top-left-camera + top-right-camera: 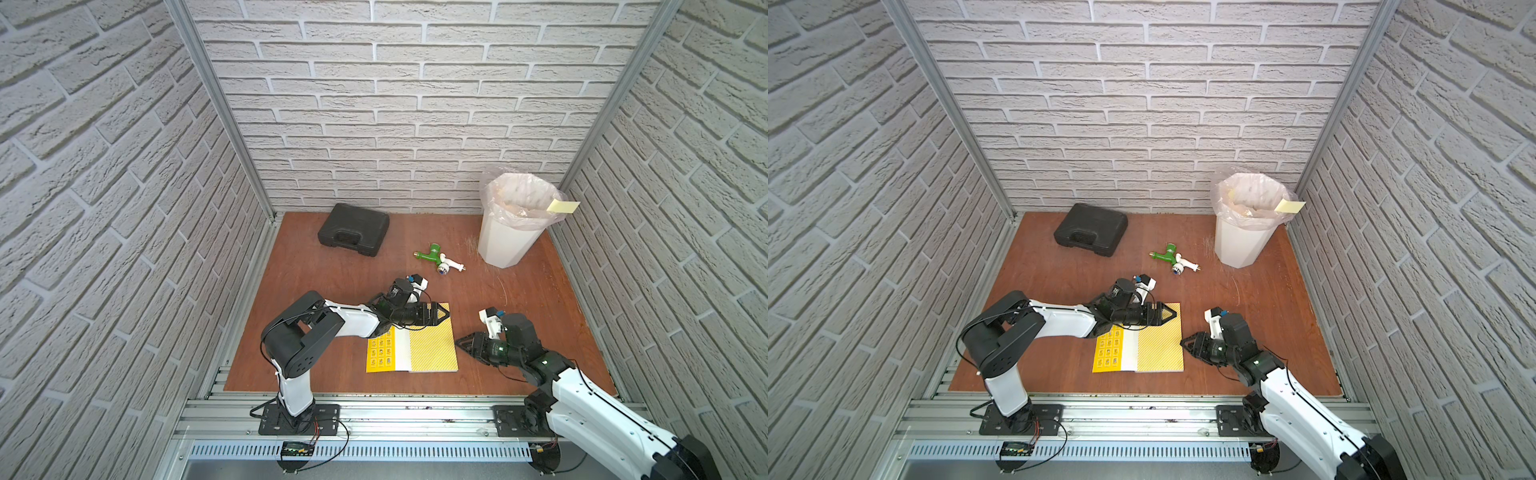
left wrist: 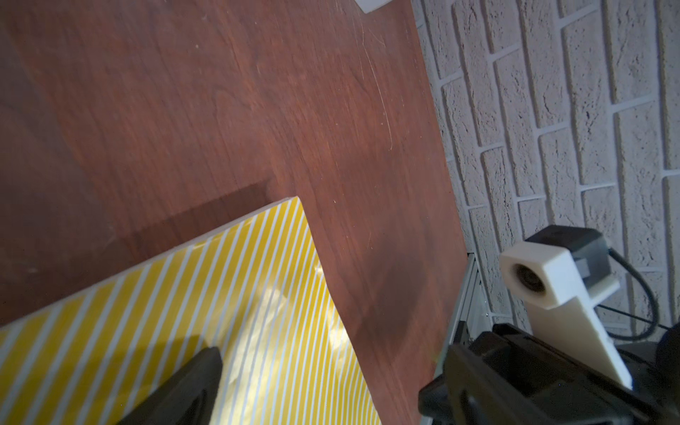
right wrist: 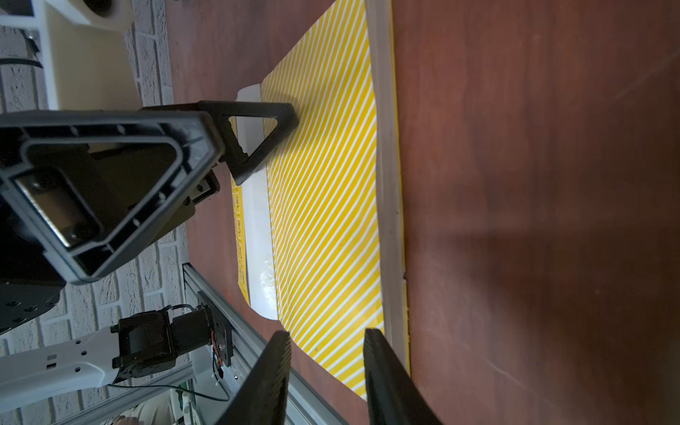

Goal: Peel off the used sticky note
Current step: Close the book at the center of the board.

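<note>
Black case (image 1: 353,229) at rear of bench (image 1: 332,270), green-and-white tap (image 1: 439,258) mid-bench, white lined bin (image 1: 503,243) upright in rear corner.

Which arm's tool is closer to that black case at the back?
Left. The left tool is at the striped pad's far corner, on the side towards the black case. The right tool sits off the pad's opposite edge, farther away.

A pale yellow sticky note (image 1: 563,206) juts outward from the lined rim of the white bin (image 1: 505,245).
</note>
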`<action>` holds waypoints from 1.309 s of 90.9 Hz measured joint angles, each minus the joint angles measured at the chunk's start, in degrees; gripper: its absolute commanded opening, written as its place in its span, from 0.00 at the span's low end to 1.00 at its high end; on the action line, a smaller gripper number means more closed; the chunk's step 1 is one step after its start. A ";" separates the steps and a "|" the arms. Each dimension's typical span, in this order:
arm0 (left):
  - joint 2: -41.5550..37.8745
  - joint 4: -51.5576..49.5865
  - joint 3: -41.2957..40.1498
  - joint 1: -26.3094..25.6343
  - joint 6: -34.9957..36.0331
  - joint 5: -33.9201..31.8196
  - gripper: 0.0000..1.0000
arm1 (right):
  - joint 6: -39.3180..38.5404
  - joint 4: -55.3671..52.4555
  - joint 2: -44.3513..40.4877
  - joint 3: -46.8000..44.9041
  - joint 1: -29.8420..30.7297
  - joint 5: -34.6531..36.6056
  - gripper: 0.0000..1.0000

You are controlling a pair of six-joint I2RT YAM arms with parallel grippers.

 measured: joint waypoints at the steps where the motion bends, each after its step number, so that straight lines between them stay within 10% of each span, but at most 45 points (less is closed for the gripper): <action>1: 0.00 -0.02 0.00 0.04 0.00 -0.04 0.98 | 0.11 0.63 0.50 0.00 0.37 0.04 0.37; 46: -3.67 -0.04 -2.95 4.52 -1.79 0.07 0.98 | 2.40 28.65 30.49 3.04 11.43 2.05 0.37; 83: -31.93 -14.80 -15.93 11.96 -1.99 -2.82 0.98 | 3.82 38.05 36.41 3.45 11.43 1.95 0.37; 119: -57.86 -34.58 -30.38 7.26 -18.67 -5.88 0.98 | 4.94 40.98 38.51 3.80 11.47 2.12 0.38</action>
